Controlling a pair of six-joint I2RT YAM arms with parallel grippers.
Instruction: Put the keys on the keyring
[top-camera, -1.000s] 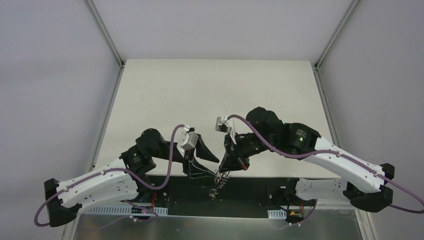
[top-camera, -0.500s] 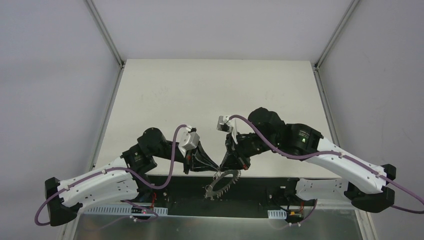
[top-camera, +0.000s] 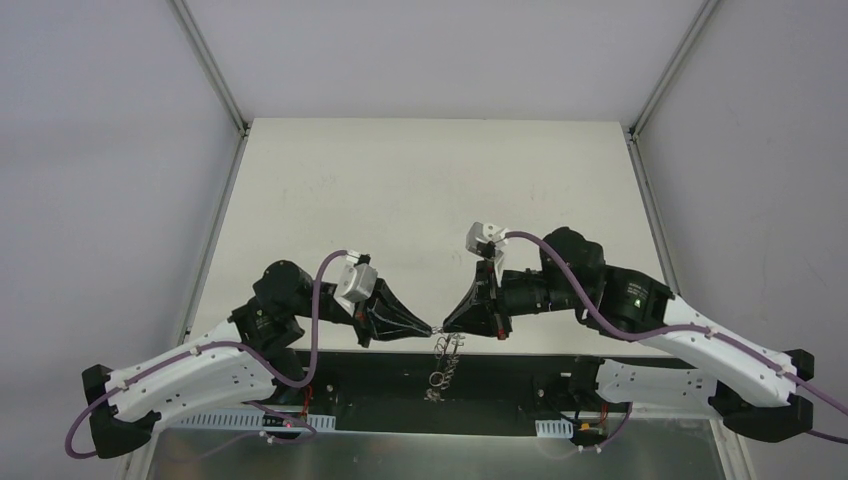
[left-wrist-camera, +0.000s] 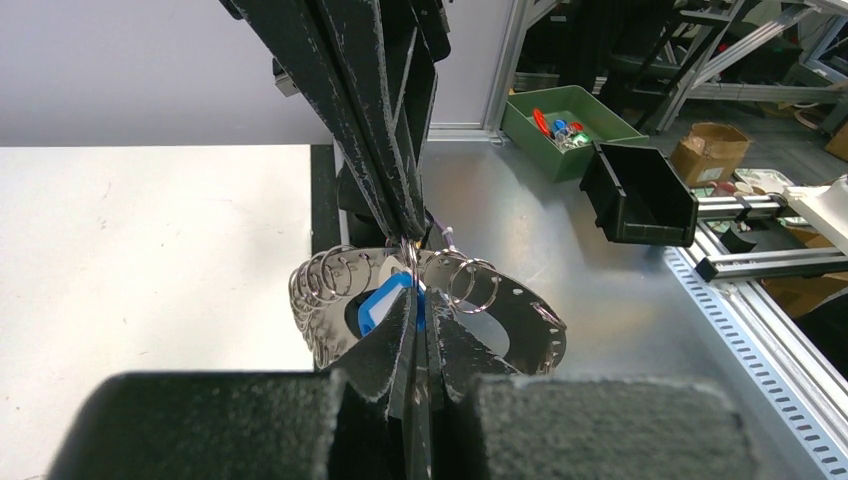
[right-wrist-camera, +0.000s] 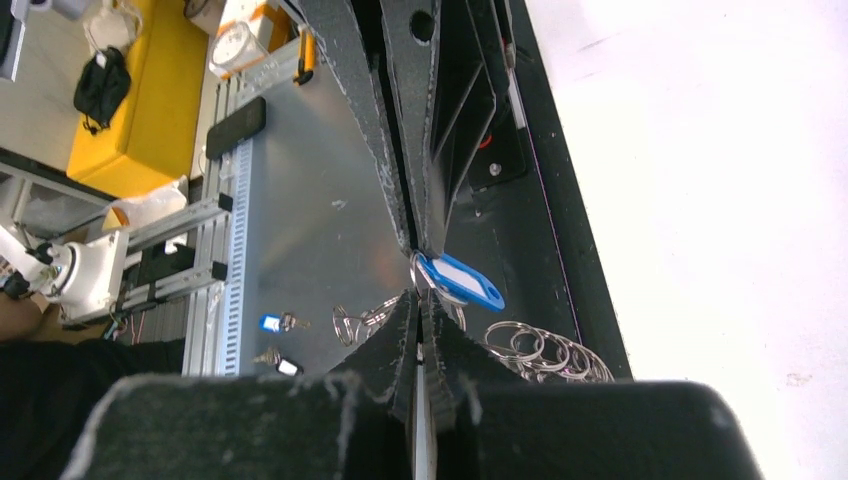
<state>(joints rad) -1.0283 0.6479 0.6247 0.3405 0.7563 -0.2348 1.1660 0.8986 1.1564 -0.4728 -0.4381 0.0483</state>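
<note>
A white worktop is seen from overhead, closed in by pale panels, and a bare metal shelf lies below its near edge. Over that edge the left fingers and the right fingers are brought tip to tip, and both pairs are pressed fully together. The keyring is held in the air between them, clear of the worktop, and in the overhead view it hangs edge-on under the tips. It appears to be pinched at its upper rim by the right fingers, with its fringe of wire loops fanned out to the side. The blue key appears to be gripped at its head end by the left fingers, and its tag is laid against the ring just where the two sets of tips meet. Whether it is already hooked onto a loop cannot be told, since the joint is hidden by the fingers. Two more keys are seen lying on the shelf, well apart from the ring: a second blue key and a black key. No key can be made out hanging freely from any loop. The task is therefore judged to be at its first threading, with that one to be finished and both loose keys to be fetched and threaded after it.
</note>
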